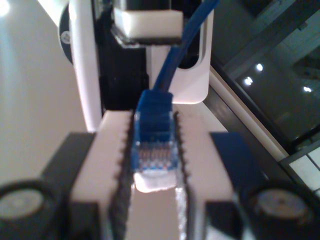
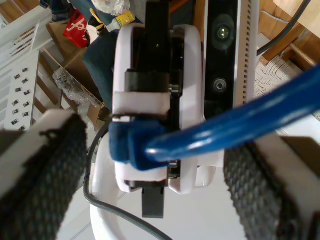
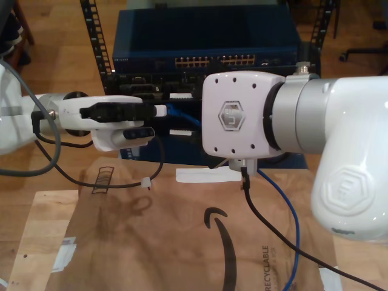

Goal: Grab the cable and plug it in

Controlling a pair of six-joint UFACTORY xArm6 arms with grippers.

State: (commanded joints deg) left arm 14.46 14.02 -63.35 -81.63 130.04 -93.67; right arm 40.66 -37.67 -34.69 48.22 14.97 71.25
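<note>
The cable's translucent blue plug sits clamped between the toothed pads of my first gripper, which is shut on it. The blue cable runs away from the plug toward the facing gripper. In the second wrist view the cable crosses between the wide-apart black pads of my open second gripper, touching neither pad. Its plug is held by the first gripper opposite. In the exterior view my first gripper reaches in from the left, with the cable leaving its tip. The second arm's white wrist hides its own jaws.
A dark blue network switch with rows of ports stands in a rack behind the grippers. Brown packing paper covers the wooden table. A black arm cable and the blue cable's lower stretch trail across the paper.
</note>
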